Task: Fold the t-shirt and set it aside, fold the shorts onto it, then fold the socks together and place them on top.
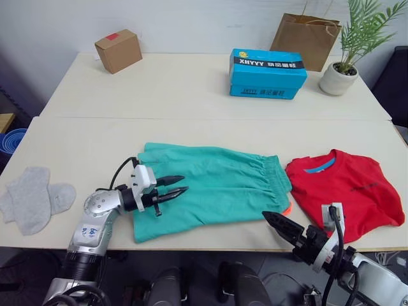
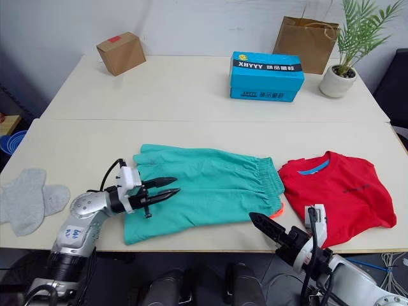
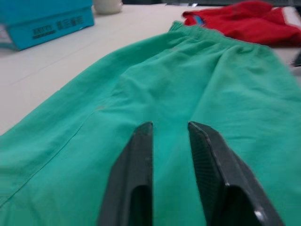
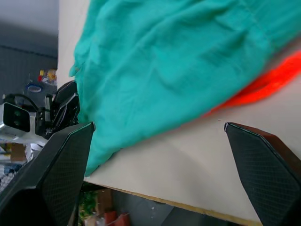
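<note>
The teal shorts [image 1: 217, 185] lie flat at the middle of the front table, waistband to the right with an orange-red drawstring [image 1: 287, 208] at its near corner. My left gripper [image 1: 183, 184] hovers, closing, over the shorts' left leg, fingers [image 3: 141, 160] pointing right with nothing between them. The red t-shirt [image 1: 347, 191] lies right of the shorts, touching the waistband. My right gripper [image 1: 279, 223] is open at the table's front edge, just before the waistband corner, empty. The grey socks [image 1: 35, 197] lie together at the far left of the table.
On the back table stand a cardboard box [image 1: 118, 50], a blue shoe box [image 1: 268, 73], a brown paper bag [image 1: 306, 38] and a potted plant [image 1: 341, 70]. A blue bin [image 1: 9, 140] sits off the left side. The front edge [image 1: 210, 245] runs just under my right gripper.
</note>
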You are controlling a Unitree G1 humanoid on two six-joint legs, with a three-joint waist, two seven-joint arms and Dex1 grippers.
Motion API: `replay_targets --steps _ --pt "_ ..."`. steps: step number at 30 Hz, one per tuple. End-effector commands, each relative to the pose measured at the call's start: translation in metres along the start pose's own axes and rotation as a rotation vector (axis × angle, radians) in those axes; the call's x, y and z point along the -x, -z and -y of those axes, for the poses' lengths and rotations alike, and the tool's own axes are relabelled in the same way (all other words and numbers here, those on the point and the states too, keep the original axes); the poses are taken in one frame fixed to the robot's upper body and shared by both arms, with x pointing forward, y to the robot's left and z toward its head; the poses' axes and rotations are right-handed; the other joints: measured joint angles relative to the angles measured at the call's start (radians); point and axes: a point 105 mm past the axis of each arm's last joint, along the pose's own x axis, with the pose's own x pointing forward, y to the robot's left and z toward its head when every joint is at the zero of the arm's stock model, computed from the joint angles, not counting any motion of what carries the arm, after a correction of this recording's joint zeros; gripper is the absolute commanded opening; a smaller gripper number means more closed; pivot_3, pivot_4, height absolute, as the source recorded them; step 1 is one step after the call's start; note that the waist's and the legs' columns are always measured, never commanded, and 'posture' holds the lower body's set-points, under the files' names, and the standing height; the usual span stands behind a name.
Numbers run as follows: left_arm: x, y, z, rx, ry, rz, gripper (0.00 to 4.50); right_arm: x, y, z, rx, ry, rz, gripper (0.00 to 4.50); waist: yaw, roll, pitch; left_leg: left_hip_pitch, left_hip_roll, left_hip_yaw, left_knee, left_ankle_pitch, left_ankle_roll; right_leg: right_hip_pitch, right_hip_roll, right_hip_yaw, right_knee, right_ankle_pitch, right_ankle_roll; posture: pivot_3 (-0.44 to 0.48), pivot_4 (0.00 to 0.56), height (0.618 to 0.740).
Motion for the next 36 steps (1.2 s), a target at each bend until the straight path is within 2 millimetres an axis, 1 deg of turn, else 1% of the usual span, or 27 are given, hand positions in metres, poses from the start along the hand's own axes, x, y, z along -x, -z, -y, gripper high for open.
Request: replay_targets --steps 1,3,6,9,12,13,15,17,18,19,20,21,22,26,27,28,29,30,32,34,36 --pt "-0.007 0.001 0.000 -0.006 0.013 0.018 0.06 -0.013 0.000 -0.004 -0.090 0.004 0.039 4.50 -0.005 -0.001 -0.001 0.000 0.000 0.000 0.000 0.000 0.000 0.000 0.000 0.000 0.000 0.000 0.000 0.000 0.150 0.740" --pt "-0.011 0.002 0.003 -0.002 0.043 0.018 0.01 -0.022 -0.006 -0.004 -0.085 0.016 0.085 4.50 -0.009 -0.002 -0.001 0.000 0.001 0.000 0.000 0.000 0.000 0.000 0.001 0.000 0.000 0.001 0.000 0.000 0.150 0.740" --pt "-0.012 0.004 0.005 0.002 0.051 0.005 0.01 -0.039 -0.003 -0.008 -0.061 -0.008 0.077 4.50 -0.010 -0.002 -0.001 0.000 0.001 0.000 0.000 0.001 0.000 0.000 0.001 0.001 0.000 0.001 0.000 0.000 0.150 0.740" --pt "-0.010 0.008 0.004 0.027 0.044 -0.003 0.01 -0.059 -0.011 0.004 -0.044 0.073 0.152 4.50 -0.013 -0.002 -0.001 0.001 0.001 0.000 0.000 0.002 -0.001 0.000 0.001 0.002 0.000 0.002 -0.001 0.000 0.150 0.740" --pt "-0.006 0.017 0.004 0.019 0.066 -0.035 0.01 -0.075 -0.015 -0.003 -0.016 0.044 0.172 4.50 -0.015 -0.003 -0.002 0.002 0.002 0.000 0.000 0.002 -0.002 0.001 0.003 0.002 0.000 0.003 -0.002 0.000 0.150 0.740" --pt "-0.005 0.018 0.005 0.021 0.077 -0.038 0.00 -0.079 -0.020 0.000 0.038 0.058 0.202 4.32 -0.015 -0.003 -0.002 0.002 0.002 0.000 0.000 0.002 -0.002 0.001 0.003 0.002 0.000 0.003 -0.002 0.000 0.150 0.740" --pt "-0.004 0.020 0.004 0.024 0.081 -0.038 0.00 -0.087 -0.025 0.007 0.228 0.079 0.224 3.88 -0.015 -0.004 -0.003 0.002 0.002 0.000 0.000 0.003 -0.002 0.001 0.003 0.002 0.000 0.003 -0.003 0.000 0.150 0.740" --pt "-0.004 0.022 0.002 0.028 0.071 -0.040 0.00 -0.090 -0.032 0.015 0.263 0.095 0.294 3.21 -0.012 -0.005 -0.004 0.003 0.002 0.001 0.001 0.003 -0.002 0.001 0.003 0.002 0.000 0.003 -0.002 0.000 0.150 0.740" --pt "-0.003 0.023 0.000 0.028 0.064 -0.046 0.00 -0.091 -0.037 0.018 0.229 0.103 0.340 2.89 -0.011 -0.005 -0.004 0.003 0.002 0.001 0.001 0.003 -0.001 0.001 0.003 0.002 0.000 0.003 -0.002 0.000 0.150 0.740" --pt "-0.002 0.025 -0.001 0.033 0.054 -0.049 0.00 -0.090 -0.044 0.020 0.240 0.103 0.393 2.46 -0.010 -0.005 -0.004 0.003 0.002 0.001 0.000 0.003 -0.001 0.001 0.003 0.002 0.000 0.003 -0.002 0.000 0.150 0.740" --pt "-0.001 0.025 -0.003 0.039 0.045 -0.050 0.00 -0.091 -0.048 0.019 0.251 0.101 0.428 2.15 -0.009 -0.005 -0.004 0.003 0.002 0.000 0.000 0.003 -0.001 0.002 0.003 0.002 0.000 0.003 -0.002 0.000 0.150 0.740" --pt "-0.001 0.026 -0.004 0.044 0.038 -0.049 0.00 -0.090 -0.054 0.017 0.272 0.098 0.471 1.70 -0.009 -0.004 -0.004 0.003 0.002 0.000 0.000 0.003 -0.001 0.002 0.002 0.002 0.000 0.004 -0.002 0.000 0.150 0.740" --pt "-0.001 0.026 -0.005 0.046 0.036 -0.048 0.00 -0.090 -0.059 0.013 0.293 0.086 0.503 1.42 -0.010 -0.005 -0.005 0.003 0.002 0.000 0.000 0.003 -0.001 0.002 0.002 0.002 0.000 0.004 -0.002 0.000 0.150 0.740" --pt "0.003 0.024 -0.007 0.077 0.021 -0.039 0.00 -0.086 -0.072 -0.007 0.355 -0.002 0.595 0.03 -0.008 -0.004 -0.005 0.003 0.000 0.000 0.001 0.001 -0.003 0.003 0.000 0.002 -0.001 0.006 -0.001 0.000 0.150 0.740" --pt "0.006 0.021 -0.008 0.095 -0.003 -0.034 0.00 -0.082 -0.078 -0.016 0.329 -0.047 0.647 0.03 -0.009 -0.004 -0.004 0.003 0.000 0.000 0.001 0.001 -0.003 0.003 0.000 0.002 -0.001 0.006 0.000 0.000 0.150 0.740" --pt "0.010 0.017 -0.010 0.115 -0.029 -0.019 0.00 -0.078 -0.081 -0.027 0.341 -0.099 0.678 0.03 -0.011 -0.003 -0.004 0.003 0.000 0.000 0.001 0.001 -0.003 0.002 0.000 0.002 -0.001 0.006 0.000 0.000 0.150 0.740" --pt "0.014 0.013 -0.010 0.130 -0.052 -0.012 0.00 -0.074 -0.083 -0.039 0.390 -0.153 0.701 0.03 -0.012 -0.002 -0.003 0.001 0.000 0.000 0.000 0.002 -0.001 0.001 -0.001 0.002 -0.001 0.006 0.000 0.000 0.150 0.740" --pt "0.016 0.011 -0.010 0.141 -0.067 -0.009 0.00 -0.072 -0.083 -0.047 0.428 -0.190 0.714 0.03 -0.013 -0.001 -0.002 0.001 0.000 0.000 0.000 0.004 0.001 0.001 -0.001 0.002 -0.001 0.006 0.000 0.000 0.150 0.740" --pt "0.019 0.008 -0.009 0.134 -0.086 -0.017 0.00 -0.070 -0.082 -0.057 0.482 -0.235 0.723 0.03 -0.015 0.000 -0.002 0.000 0.000 0.001 -0.001 0.006 -0.003 -0.001 -0.001 0.001 -0.001 0.006 0.000 0.000 0.150 0.740" --pt "0.022 0.011 -0.005 0.137 -0.095 -0.052 0.00 -0.068 -0.080 -0.073 0.622 -0.279 0.736 0.03 -0.016 0.001 -0.001 -0.001 0.000 0.001 -0.001 0.006 -0.004 -0.002 0.000 0.001 0.000 0.006 0.000 0.000 0.150 0.740" --pt "0.025 0.014 0.000 0.153 -0.102 -0.081 0.00 -0.072 -0.068 -0.094 0.865 -0.336 0.688 0.03 -0.020 0.001 -0.001 -0.001 0.000 0.001 -0.001 0.006 -0.004 -0.002 0.000 0.001 0.000 0.006 0.000 0.000 0.150 0.740"
